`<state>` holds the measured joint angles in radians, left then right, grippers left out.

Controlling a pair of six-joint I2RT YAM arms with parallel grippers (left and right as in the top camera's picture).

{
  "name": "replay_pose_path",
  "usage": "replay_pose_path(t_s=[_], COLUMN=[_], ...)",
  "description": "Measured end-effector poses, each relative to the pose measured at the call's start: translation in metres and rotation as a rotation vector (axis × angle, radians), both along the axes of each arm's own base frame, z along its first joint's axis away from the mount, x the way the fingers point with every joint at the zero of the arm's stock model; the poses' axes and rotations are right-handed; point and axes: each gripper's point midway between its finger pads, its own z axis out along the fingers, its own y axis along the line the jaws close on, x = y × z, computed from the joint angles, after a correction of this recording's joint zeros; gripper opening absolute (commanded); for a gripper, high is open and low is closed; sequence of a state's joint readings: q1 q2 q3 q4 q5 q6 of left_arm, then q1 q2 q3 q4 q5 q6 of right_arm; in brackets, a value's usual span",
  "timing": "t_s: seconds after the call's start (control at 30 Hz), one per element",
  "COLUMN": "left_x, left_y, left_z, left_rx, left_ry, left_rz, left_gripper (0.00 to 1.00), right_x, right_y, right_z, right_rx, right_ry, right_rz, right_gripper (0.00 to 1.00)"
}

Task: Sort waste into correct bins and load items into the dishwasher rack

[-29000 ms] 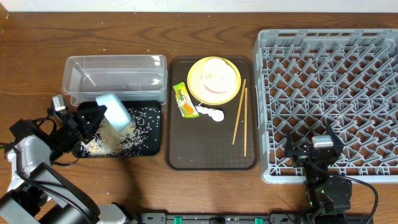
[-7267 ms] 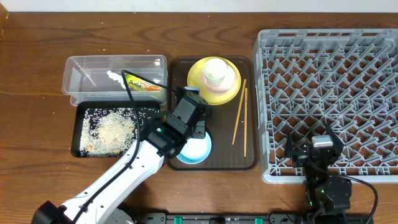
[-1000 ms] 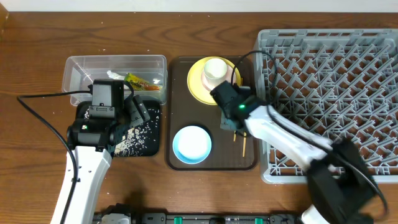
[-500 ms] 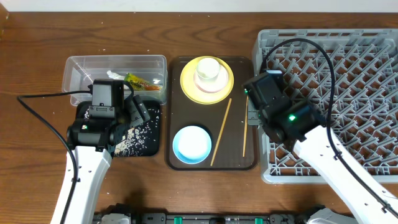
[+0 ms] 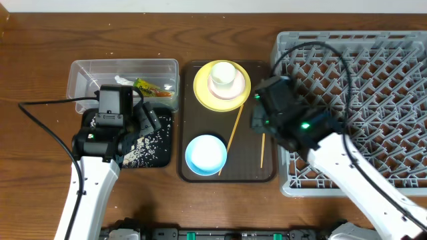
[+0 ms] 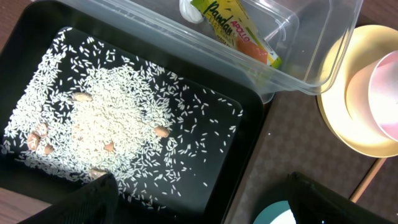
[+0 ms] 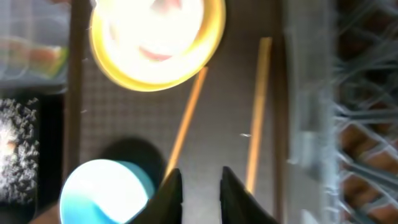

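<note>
Since one chopstick (image 5: 231, 140) had swung from parallel to a diagonal lie across the middle of the serving tray (image 5: 247, 170), while its partner (image 5: 261, 151) stayed near the right edge, the pair no longer offered a single pinch; each probably needed its own pickup. The right gripper (image 7: 199, 186) hung above them, jaws narrowly parted and empty. The left gripper (image 6: 202, 202) stood wide apart over the black tray (image 5: 163, 159), which held the rice (image 5: 139, 151). The plate (image 5: 202, 88) and cup (image 5: 223, 75) occupied the serving tray's far edge, the bowl (image 5: 205, 155) its near-left corner. No item showed in the rack (image 5: 373, 67). The desk (image 5: 40, 40) was dark wood grain below a pale wall.
</note>
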<state>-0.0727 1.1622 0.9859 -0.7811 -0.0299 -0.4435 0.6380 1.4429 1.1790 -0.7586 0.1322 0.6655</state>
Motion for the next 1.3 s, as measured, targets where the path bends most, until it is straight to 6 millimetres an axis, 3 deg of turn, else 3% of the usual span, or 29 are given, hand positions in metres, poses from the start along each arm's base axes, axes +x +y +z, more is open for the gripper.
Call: replay_pose_path(t_s=[0.13, 0.27, 0.4, 0.57, 0.97, 1.17, 1.3], left_x=[0.0, 0.0, 0.0, 0.0, 0.001, 0.001, 0.001], left_y=[0.0, 0.0, 0.0, 0.0, 0.0, 0.0, 0.0], left_z=[0.0, 0.0, 0.0, 0.0, 0.0, 0.0, 0.0], left_rx=[0.0, 0.0, 0.0, 0.0, 0.0, 0.0, 0.0], left_ry=[0.0, 0.0, 0.0, -0.002, -0.003, -0.003, -0.003], left_rz=[0.0, 0.0, 0.0, 0.0, 0.0, 0.0, 0.0], left_gripper=[0.89, 0.89, 0.89, 0.89, 0.89, 0.89, 0.9], right_x=[-0.002, -0.006, -0.003, -0.001, -0.002, -0.001, -0.001], right_y=[0.032, 0.054, 0.059, 0.056, 0.045, 0.04, 0.039], right_z=[-0.027, -0.07, -0.104, -0.128, -0.159, -0.161, -0.16], right_rx=[0.012, -0.024, -0.059, -0.1, -0.17, -0.199, -0.204], right_ry=[0.045, 0.111, 0.149, 0.168, 0.204, 0.194, 0.194], right_rz=[0.018, 0.015, -0.025, -0.069, -0.12, -0.135, -0.139], right_gripper=[0.29, 0.28, 0.28, 0.27, 0.21, 0.03, 0.01])
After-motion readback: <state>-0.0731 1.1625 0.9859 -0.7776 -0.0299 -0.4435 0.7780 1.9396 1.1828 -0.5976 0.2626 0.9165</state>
